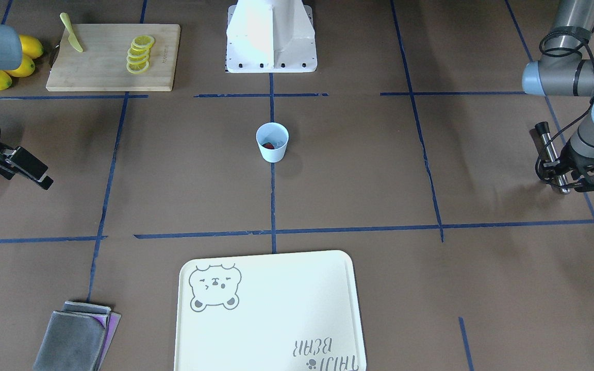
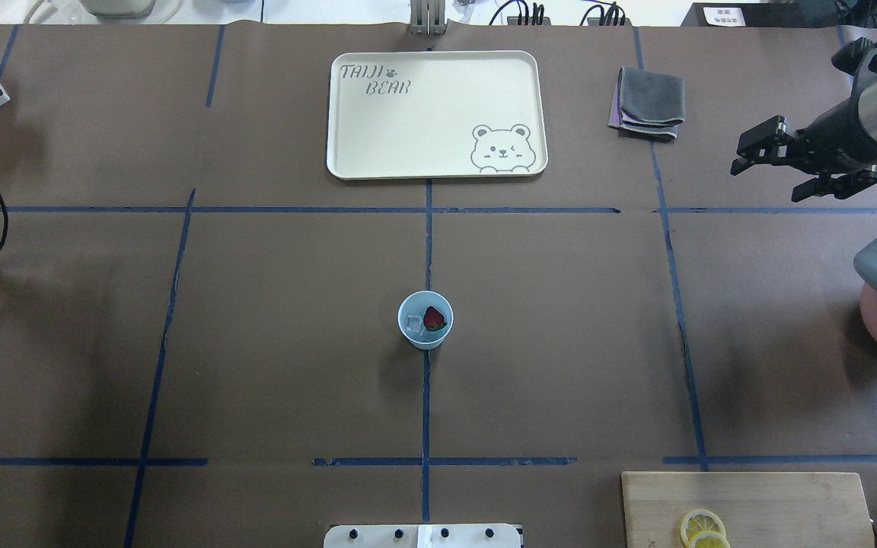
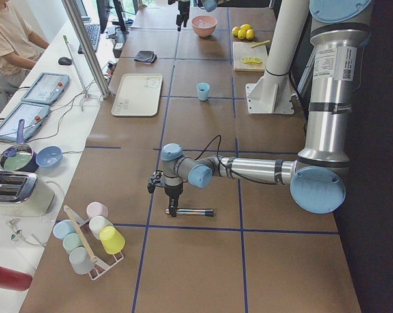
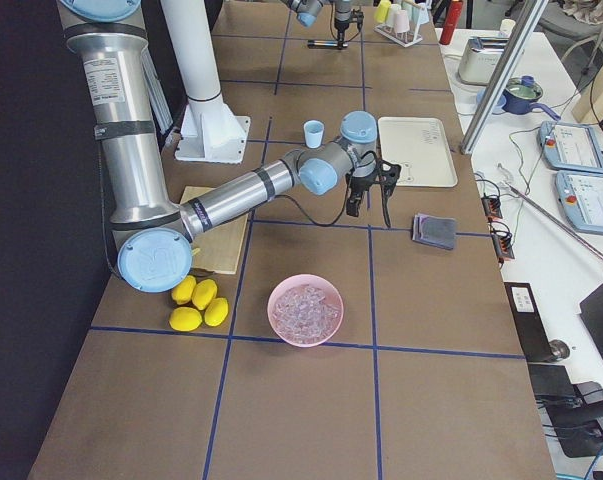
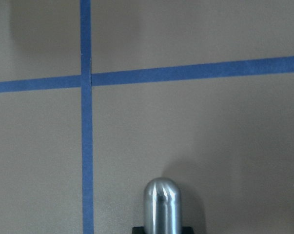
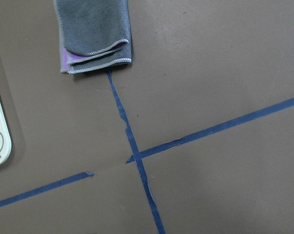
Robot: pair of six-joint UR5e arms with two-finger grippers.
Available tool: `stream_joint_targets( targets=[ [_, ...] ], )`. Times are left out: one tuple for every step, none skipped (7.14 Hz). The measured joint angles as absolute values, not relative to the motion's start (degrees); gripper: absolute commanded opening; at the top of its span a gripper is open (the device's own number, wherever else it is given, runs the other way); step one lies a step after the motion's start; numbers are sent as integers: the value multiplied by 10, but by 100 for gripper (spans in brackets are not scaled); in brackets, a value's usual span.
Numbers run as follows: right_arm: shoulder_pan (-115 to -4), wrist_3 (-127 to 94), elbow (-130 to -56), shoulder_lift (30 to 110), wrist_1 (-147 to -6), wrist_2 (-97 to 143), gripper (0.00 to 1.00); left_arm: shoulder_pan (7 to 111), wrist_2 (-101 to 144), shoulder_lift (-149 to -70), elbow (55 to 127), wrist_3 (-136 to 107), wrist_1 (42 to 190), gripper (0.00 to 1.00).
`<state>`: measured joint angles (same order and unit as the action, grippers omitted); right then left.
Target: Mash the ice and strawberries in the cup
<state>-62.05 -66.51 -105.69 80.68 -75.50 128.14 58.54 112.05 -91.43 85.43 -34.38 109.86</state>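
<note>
The pale-blue cup (image 2: 425,320) stands upright at the table's centre, also seen from the front (image 1: 272,142). Inside it lie a dark-red strawberry (image 2: 434,318) and a clear chunk of ice (image 2: 413,325). Far off toward the table's left end, my left gripper (image 1: 562,178) is opening around a metal muddler (image 1: 552,157) with a black top, low over the table. The muddler's rounded steel tip (image 5: 161,204) shows in the left wrist view. My right gripper (image 2: 766,183) hovers open and empty near the right end, far from the cup.
A cream bear tray (image 2: 435,114) lies beyond the cup, with folded grey cloths (image 2: 648,103) to its right. A pink bowl of ice (image 4: 306,310), lemons (image 4: 196,305) and a cutting board (image 1: 114,56) with lemon slices sit on the right. A cup rack (image 3: 88,241) stands at the left end.
</note>
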Motion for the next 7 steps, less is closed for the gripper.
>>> stream_joint_targets(
  targets=[
    [-621, -665, -1056, 807, -755, 1281, 100, 586, 1121, -916, 857, -344, 1098, 78],
    [-623, -662, -1056, 807, -755, 1281, 100, 589, 1123, -918, 868, -344, 1098, 79],
    [-630, -658, -1055, 807, -756, 1282, 100, 601, 1146, -919, 891, -343, 1095, 79],
    [-641, -646, -1054, 810, -760, 1284, 100, 637, 1200, -919, 916, -335, 1090, 79],
    [-659, -619, -1053, 813, -767, 1287, 100, 687, 1261, -919, 934, -303, 1082, 79],
    [-686, -574, -1048, 815, -783, 1289, 100, 744, 1311, -921, 944, -236, 1051, 79],
    [-720, -509, -1039, 817, -808, 1298, 100, 797, 1339, -932, 949, -152, 992, 79]
  ],
)
